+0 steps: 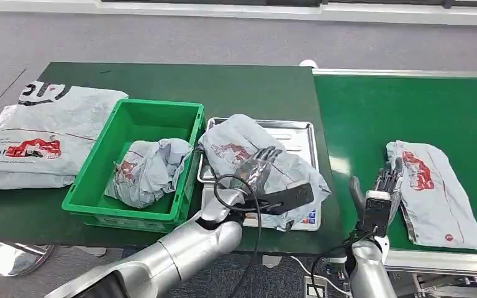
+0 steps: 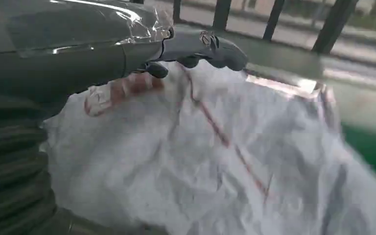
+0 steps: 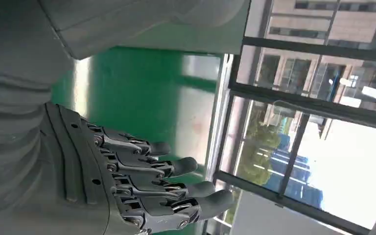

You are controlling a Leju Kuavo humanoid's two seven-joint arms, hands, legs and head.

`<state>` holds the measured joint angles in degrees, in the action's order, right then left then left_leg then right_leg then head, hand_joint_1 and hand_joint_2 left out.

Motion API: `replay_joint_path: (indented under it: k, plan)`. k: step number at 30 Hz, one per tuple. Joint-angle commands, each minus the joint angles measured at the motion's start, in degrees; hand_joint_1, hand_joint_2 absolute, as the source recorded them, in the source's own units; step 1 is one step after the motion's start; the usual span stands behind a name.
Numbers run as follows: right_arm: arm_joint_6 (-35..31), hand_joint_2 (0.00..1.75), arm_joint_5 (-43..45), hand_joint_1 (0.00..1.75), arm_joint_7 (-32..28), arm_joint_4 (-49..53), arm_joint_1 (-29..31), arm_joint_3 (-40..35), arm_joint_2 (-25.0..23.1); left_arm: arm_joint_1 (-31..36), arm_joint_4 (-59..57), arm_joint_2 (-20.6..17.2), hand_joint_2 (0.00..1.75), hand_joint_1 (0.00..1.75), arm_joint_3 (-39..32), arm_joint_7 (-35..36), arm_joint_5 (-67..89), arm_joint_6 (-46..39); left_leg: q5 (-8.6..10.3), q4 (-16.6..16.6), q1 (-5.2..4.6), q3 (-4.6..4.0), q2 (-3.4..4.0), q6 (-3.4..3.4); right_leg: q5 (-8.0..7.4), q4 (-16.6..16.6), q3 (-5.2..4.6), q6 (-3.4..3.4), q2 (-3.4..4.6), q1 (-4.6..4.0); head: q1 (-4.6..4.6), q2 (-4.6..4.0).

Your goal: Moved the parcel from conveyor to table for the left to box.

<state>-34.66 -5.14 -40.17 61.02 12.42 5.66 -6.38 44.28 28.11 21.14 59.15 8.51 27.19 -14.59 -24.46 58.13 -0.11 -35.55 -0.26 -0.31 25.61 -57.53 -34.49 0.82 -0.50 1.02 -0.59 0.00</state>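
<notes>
Parcel on tray: a grey parcel (image 1: pixel 258 164) lies on the metal tray (image 1: pixel 298 131), off the conveyor (image 1: pixel 410 105).
Left hand (image 1: pixel 262 166): rests on this parcel; whether the fingers clasp it cannot be told.
Right hand (image 1: pixel 386 180): fingers extended, holding nothing, beside a conveyor parcel (image 1: pixel 431 189).
Remaining: boxing, judged; the green bin (image 1: pixel 102 186) holds one parcel (image 1: pixel 146 171).
Room: bin wall touches the tray; open space above.

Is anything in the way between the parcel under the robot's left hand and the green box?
Only the box's own wall. The parcel lies on the metal tray under the left hand, right beside the green box. One parcel already lies inside, leaving room.
</notes>
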Motion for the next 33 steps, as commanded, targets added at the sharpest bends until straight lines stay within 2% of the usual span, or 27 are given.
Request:
replay_joint_path:
  k: [1,4,10,11,14,17,18,19,20,22,23,25,27,32,33]
  plan:
    - [1.5,1.75,0.3,0.0,0.2,-4.6,2.3,2.5,0.8,4.9,-7.1,-1.1,1.75,0.0,11.4,2.6,-1.4,9.0,-0.03,0.0,0.02,0.11,0.09,-0.03,-0.01,0.1,0.09,-0.04,0.1,-0.03,0.0,0.0]
    - [2.1,1.75,-0.6,0.0,0.2,-4.6,2.2,3.6,0.5,4.9,-7.9,-1.1,1.75,0.0,12.1,3.6,-2.2,12.5,-0.03,-0.1,0.08,0.2,0.11,-0.04,-0.04,0.2,0.21,-0.07,0.13,-0.08,0.0,0.0]
    - [2.8,1.75,-0.1,0.0,0.2,-3.4,1.7,4.9,-0.1,4.7,-9.3,-1.1,1.75,0.0,11.9,4.3,-1.9,10.8,-0.02,-0.1,0.0,0.1,0.07,-0.02,-0.01,0.1,0.09,-0.03,0.08,0.0,0.0,0.0]
    - [2.9,1.75,-0.2,0.0,0.2,-3.1,1.6,5.5,-0.3,4.8,-10.1,-1.1,1.75,1.75,11.3,2.9,-1.5,6.8,-0.03,-0.1,0.04,0.21,0.14,-0.04,-0.03,0.1,0.2,-0.06,0.15,-0.04,0.0,0.0]
    - [4.0,1.75,-1.5,0.0,0.2,-3.2,1.9,7.0,-0.8,4.8,-10.1,-1.1,1.75,1.75,6.7,-3.8,-1.9,-3.1,-0.04,-0.1,0.04,0.18,0.15,-0.04,-0.02,0.1,0.17,-0.06,0.16,-0.04,0.0,0.0]
    - [4.6,1.75,-2.5,0.0,0.2,-2.2,1.8,7.8,-1.5,4.7,-10.3,-1.3,1.75,1.75,-2.3,-12.0,-2.5,-11.5,-0.02,0.0,0.02,0.07,0.11,-0.04,-0.02,0.0,0.05,-0.05,0.12,-0.02,0.0,0.0]
    - [5.1,1.75,-2.5,0.0,0.2,-2.2,1.8,8.3,-1.7,4.0,-8.0,-2.3,1.75,1.75,-6.4,-16.8,-2.0,-16.4,-0.03,0.0,0.03,0.11,0.15,-0.05,-0.03,0.1,0.09,-0.07,0.16,-0.03,0.0,0.0]
    - [5.0,1.75,-2.6,0.0,0.2,-1.4,1.6,8.6,-2.0,3.3,-6.1,-2.9,1.75,1.75,-10.0,-20.3,-1.8,-18.7,-0.05,-0.1,0.07,0.18,0.21,-0.06,-0.04,0.1,0.16,-0.1,0.22,-0.08,0.0,0.0]
    - [5.1,1.75,-2.6,0.0,0.2,-1.3,1.5,8.6,-2.1,3.2,-5.7,-3.3,1.75,1.75,-11.1,-20.8,-1.2,-18.1,-0.05,0.0,0.03,0.14,0.2,-0.05,-0.02,0.0,0.09,-0.08,0.2,-0.04,0.0,0.0]
    - [5.0,1.75,-2.9,0.0,0.2,-0.3,1.2,8.7,-2.4,0.4,-0.4,-4.3,1.75,1.75,-18.6,-28.4,-0.8,-22.4,-0.06,-0.1,0.04,0.16,0.23,-0.05,-0.02,0.1,0.12,-0.08,0.23,-0.05,0.0,0.0]
    - [5.0,1.75,-2.8,0.0,0.2,-0.2,1.1,8.7,-2.4,0.0,0.2,-4.5,1.75,1.75,-20.0,-28.7,0.3,-21.8,-0.04,-0.1,0.01,0.12,0.17,-0.04,-0.02,0.0,0.08,-0.05,0.18,-0.01,0.0,0.0]
    - [4.4,1.75,-2.7,0.0,0.2,-0.1,1.0,8.6,-2.4,-3.7,6.6,-5.1,1.75,1.75,-27.7,-36.3,1.1,-25.4,-0.09,-0.2,0.07,0.31,0.29,-0.07,-0.03,0.2,0.26,-0.11,0.31,-0.08,0.0,0.0]
    - [4.4,1.75,-2.6,0.0,0.2,-0.1,1.0,8.7,-2.3,-4.5,7.4,-5.3,1.75,1.75,-28.5,-36.6,1.7,-25.0,-0.02,-0.1,-0.01,0.09,0.13,-0.03,-0.01,0.0,0.06,-0.04,0.14,0.01,0.0,0.0]
    - [4.4,1.75,-2.6,0.0,0.2,-0.1,1.0,8.7,-2.3,-4.5,7.4,-5.3,1.75,1.75,-28.5,-36.6,1.7,-25.0,-0.05,-0.1,0.05,0.18,0.2,-0.05,-0.02,0.1,0.14,-0.07,0.23,-0.06,0.0,0.0]
    - [4.3,1.75,-2.5,0.0,0.2,0.1,0.9,8.8,-2.3,-5.2,8.4,-4.8,1.75,1.75,-29.7,-38.5,1.3,-25.4,-0.03,0.0,0.01,0.11,0.16,-0.04,-0.01,0.0,0.06,-0.05,0.18,-0.01,0.0,0.0]
